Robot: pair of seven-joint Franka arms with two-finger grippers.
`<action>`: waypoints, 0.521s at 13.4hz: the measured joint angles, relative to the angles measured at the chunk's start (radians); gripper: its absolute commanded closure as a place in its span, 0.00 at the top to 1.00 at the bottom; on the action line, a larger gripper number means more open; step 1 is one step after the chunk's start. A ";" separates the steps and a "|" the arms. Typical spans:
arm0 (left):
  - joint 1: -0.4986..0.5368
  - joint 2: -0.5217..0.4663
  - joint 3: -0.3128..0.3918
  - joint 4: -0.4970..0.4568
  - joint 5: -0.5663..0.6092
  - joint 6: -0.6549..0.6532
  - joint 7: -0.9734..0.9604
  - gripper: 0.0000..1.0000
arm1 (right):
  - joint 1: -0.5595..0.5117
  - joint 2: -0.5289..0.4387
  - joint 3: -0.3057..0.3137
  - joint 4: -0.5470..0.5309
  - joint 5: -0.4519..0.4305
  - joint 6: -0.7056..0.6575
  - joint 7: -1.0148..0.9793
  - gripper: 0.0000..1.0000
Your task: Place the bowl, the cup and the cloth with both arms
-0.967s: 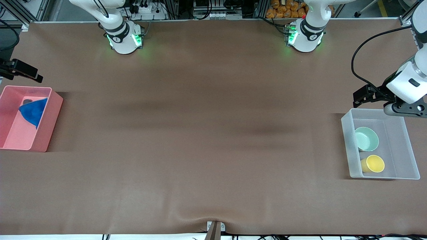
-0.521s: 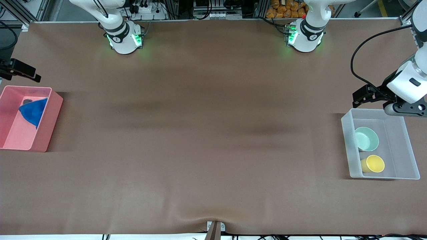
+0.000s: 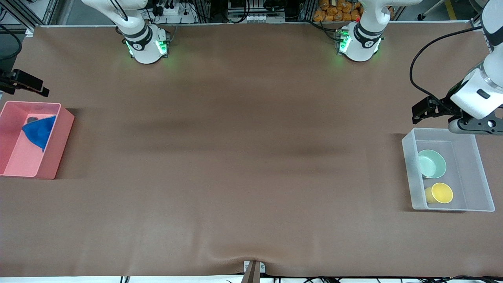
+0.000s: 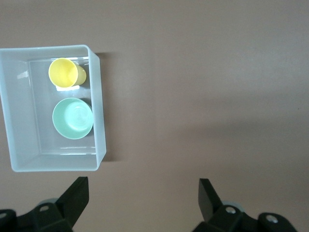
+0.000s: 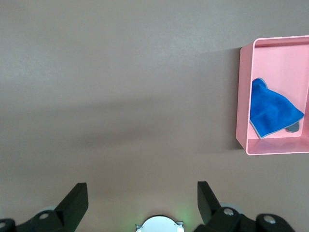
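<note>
The mint-green bowl and the yellow cup sit side by side in a clear plastic bin at the left arm's end of the table. They also show in the left wrist view, bowl and cup. The blue cloth lies in a pink bin at the right arm's end, and shows in the right wrist view. My left gripper is open and empty, high over bare table beside the clear bin. My right gripper is open and empty, high over bare table beside the pink bin.
A brown mat covers the table. The two arm bases stand along the table edge farthest from the front camera. A small dark grey thing peeks out from under the cloth in the pink bin.
The left gripper has drifted a little away from the clear bin. The right gripper has stayed where it was. Bowl, cup and cloth have not moved.
</note>
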 measured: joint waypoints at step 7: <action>-0.014 -0.037 0.025 0.001 -0.007 -0.024 0.000 1.00 | -0.007 0.000 -0.004 -0.001 -0.015 0.000 0.000 1.00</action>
